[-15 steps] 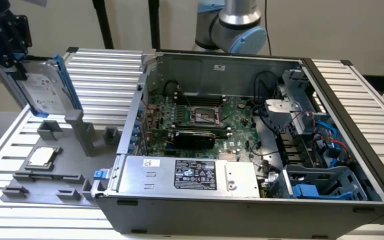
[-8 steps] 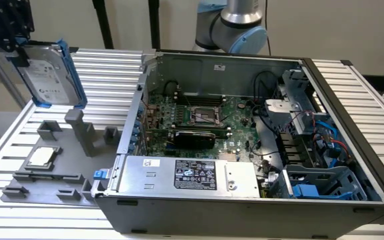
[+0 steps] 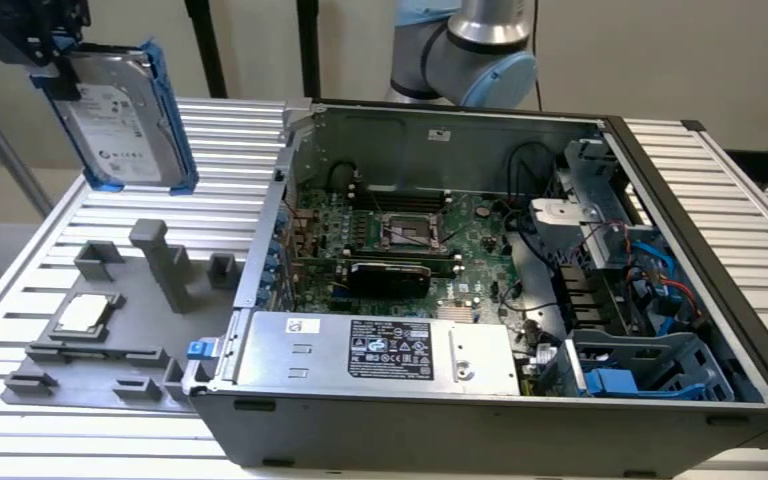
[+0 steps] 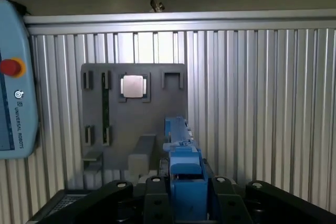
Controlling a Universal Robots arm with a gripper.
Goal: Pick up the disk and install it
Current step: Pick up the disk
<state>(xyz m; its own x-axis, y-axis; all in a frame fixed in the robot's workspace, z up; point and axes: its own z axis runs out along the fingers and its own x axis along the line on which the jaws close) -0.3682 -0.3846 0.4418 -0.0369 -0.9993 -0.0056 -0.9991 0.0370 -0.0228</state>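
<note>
- Claw (image 3: 48, 48) clenched on one end of the disk (image 3: 124, 115). The disk hangs clear of the slatted surface (image 3: 231, 125), near the grey fixture tray (image 3: 137, 335) and well apart from the open computer case (image 3: 711, 200).
- Risk: hold is at one end only, across the blue rails (image 4: 184, 179). Judged liable to slip or swing if moved sharply.
- Risk: rails could snag on the case wall or on the cables (image 3: 664, 270) beside the blue drive bay (image 3: 651, 365). A tilted entry would likely jam.
- Writing: "UNIVERSAL ROBOTS" on the pale blue pendant (image 4: 16, 93).
- Disk label and power-supply box (image 3: 357, 350) label are printed, but the text is not readable.
</note>
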